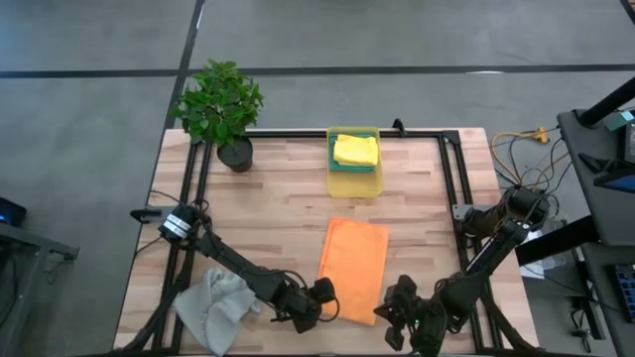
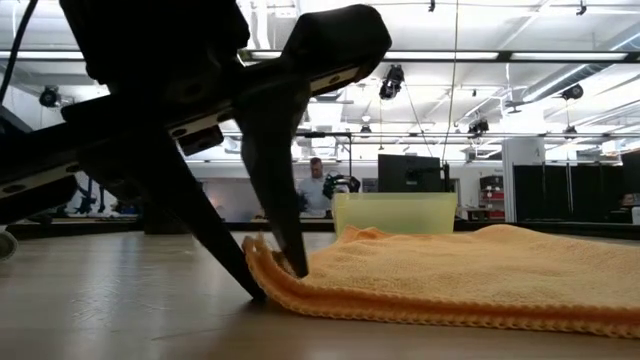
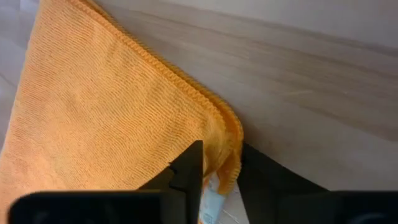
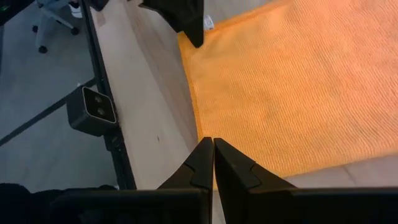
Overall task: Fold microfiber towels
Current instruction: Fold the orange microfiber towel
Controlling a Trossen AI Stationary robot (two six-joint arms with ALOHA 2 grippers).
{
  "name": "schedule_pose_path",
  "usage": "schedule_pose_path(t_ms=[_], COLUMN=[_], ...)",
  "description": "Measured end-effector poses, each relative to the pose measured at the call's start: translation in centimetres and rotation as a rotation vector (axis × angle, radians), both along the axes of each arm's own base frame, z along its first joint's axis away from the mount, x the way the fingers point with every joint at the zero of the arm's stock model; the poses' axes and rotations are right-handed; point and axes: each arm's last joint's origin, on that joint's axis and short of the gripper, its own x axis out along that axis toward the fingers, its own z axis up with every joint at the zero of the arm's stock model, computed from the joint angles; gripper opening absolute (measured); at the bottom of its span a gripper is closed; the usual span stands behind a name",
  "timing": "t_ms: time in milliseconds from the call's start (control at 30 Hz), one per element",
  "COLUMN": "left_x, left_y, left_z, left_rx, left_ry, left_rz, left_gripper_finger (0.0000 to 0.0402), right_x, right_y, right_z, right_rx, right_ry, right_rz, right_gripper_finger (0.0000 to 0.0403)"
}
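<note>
At the desk's near edge, the left pincer (image 3: pixel 217 180) clamps the half-folded orange towel's (image 1: pixel 354 268) corner; the right pincer (image 4: pixel 213 163) waits, pressed together. The grey towel (image 1: pixel 213 307) lies crumpled, unfolded; the yellow towel (image 1: pixel 355 150) sits folded in the yellow bin (image 1: pixel 354 178).

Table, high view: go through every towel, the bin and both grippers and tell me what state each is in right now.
Orange towel: folded in half, flat on the table, near corner pinched.
Grey towel: crumpled, unfolded.
Yellow towel: folded, in the bin.
Teal towel: under the yellow one, only an edge shows.
Bin: upright, holding two towels.
Left gripper: closing on the orange towel's corner.
Right gripper: shut, empty.
</note>
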Motion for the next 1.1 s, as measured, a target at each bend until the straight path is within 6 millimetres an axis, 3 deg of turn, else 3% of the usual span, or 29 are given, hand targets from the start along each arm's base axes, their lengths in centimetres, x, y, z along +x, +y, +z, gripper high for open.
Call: schedule_pose_path(t_ms=[267,700,1100], left_x=[0.0,0.0,-0.1], left_y=[0.0,0.1,0.1], left_z=[-0.1,-0.2,-0.2], left_rx=[0.0,-0.025,-0.028], left_ry=[0.006,0.018,0.022], left_rz=[0.001,0.044,0.045], left_gripper_finger=[0.0007,0.0001,0.0], right_x=[0.8,1.2,3.4], right_y=[0.3,0.5,0.0], right_z=[-0.6,-2.7,-4.9], right_rx=[-0.142,-0.352,-0.433], right_ry=[0.006,0.13,0.194], right_rz=[0.205,0.666,0.775], right_gripper_finger=[0.0032,0.0171,0.0182])
